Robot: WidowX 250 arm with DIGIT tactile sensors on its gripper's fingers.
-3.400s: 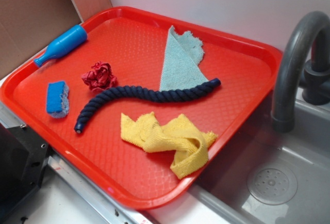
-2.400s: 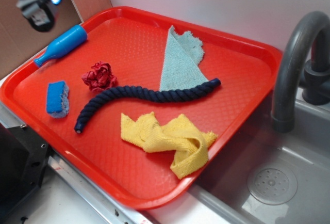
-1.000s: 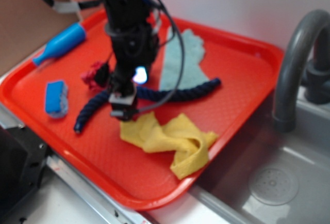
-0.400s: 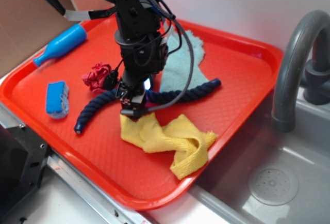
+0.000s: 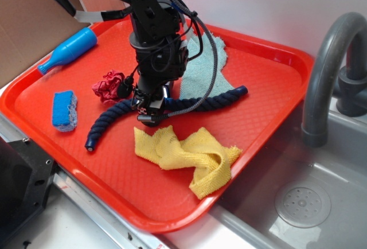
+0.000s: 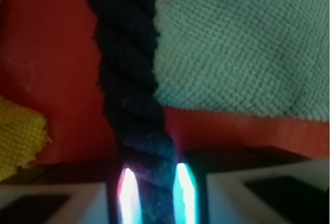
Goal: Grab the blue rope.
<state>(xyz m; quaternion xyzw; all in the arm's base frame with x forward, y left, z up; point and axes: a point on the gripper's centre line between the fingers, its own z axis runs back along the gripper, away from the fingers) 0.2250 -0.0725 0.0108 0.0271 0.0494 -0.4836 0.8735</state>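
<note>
far to the left of the claw, near the back rim of the moulded red plastic tray, lies a bright blue plastic bottle on its side. nearer and still left of the claw sits a small blue sponge block, and just beside the claw on its left is a crumpled dark red cloth. the thick dark navy twisted rope runs in a wave across the tray — one end lies down-left of the claw, the other end out to its right. the black claw stands down on the rope's middle; in the wrist view the rope passes straight between the two pale fingers, which sit close against its sides — narrow, gripping the rope. just right of and behind the claw lies a pale teal knitted cloth, and the rope's right part crosses its near edge. in front of the claw, slightly right, a crumpled yellow knitted cloth lies on the tray. far right of the claw stand a grey curved faucet and a grey sink.
</note>
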